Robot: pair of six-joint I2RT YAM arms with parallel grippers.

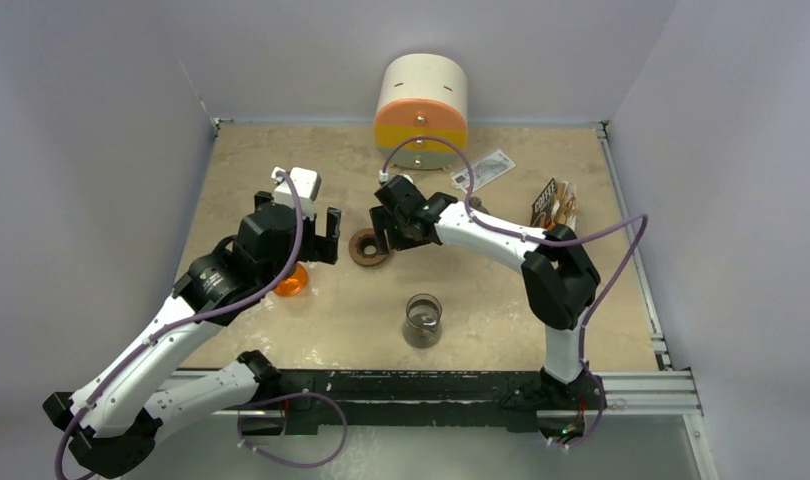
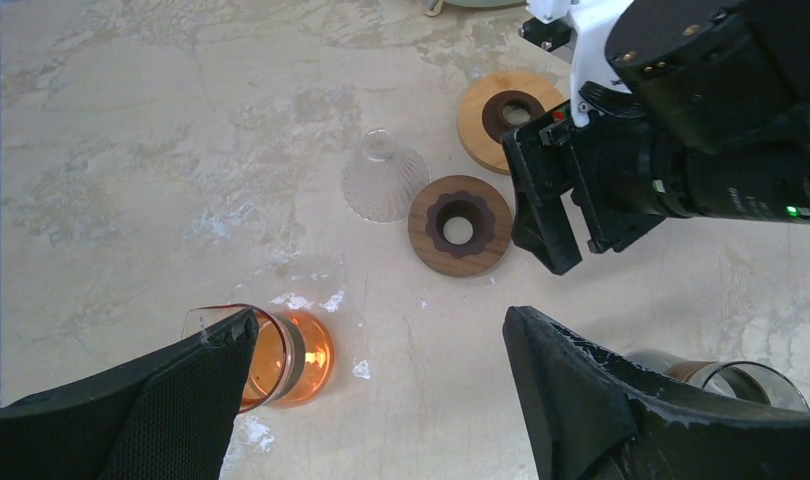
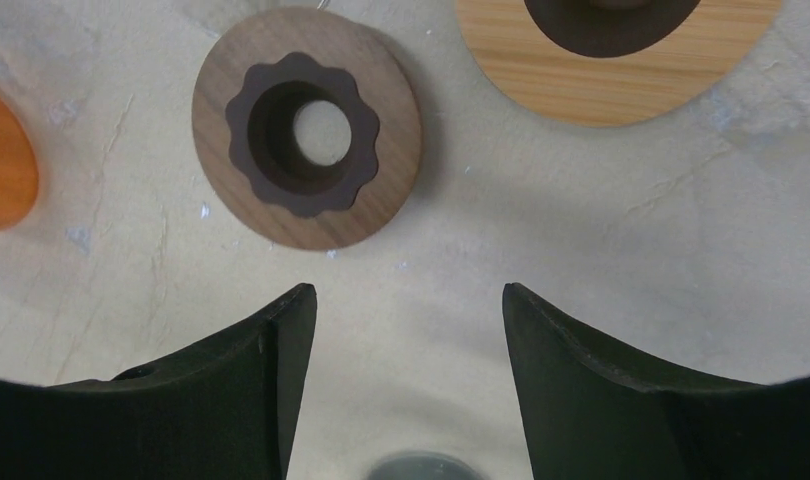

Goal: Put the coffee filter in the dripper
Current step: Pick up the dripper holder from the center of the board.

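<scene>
A clear ribbed glass dripper cone (image 2: pixel 383 180) stands upside down on the table, apart from both grippers. Beside it lie a dark wood ring (image 2: pixel 459 225) and a light wood ring (image 2: pixel 508 108). I cannot pick out a coffee filter in any view. My left gripper (image 2: pixel 379 320) is open and empty, above the table between an orange glass (image 2: pixel 281 355) and the dark ring. My right gripper (image 3: pixel 406 300) is open and empty, just short of the dark ring (image 3: pixel 306 130), and it also shows in the left wrist view (image 2: pixel 556 215). From above, the left gripper (image 1: pixel 326 238) and right gripper (image 1: pixel 383 235) flank the ring (image 1: pixel 368 247).
A white and orange cylinder (image 1: pixel 421 100) stands at the back wall. Two packets (image 1: pixel 484 170) (image 1: pixel 554 203) lie at the back right. A grey glass carafe (image 1: pixel 422 320) stands in the near middle. The orange glass (image 1: pixel 291 280) is under the left arm.
</scene>
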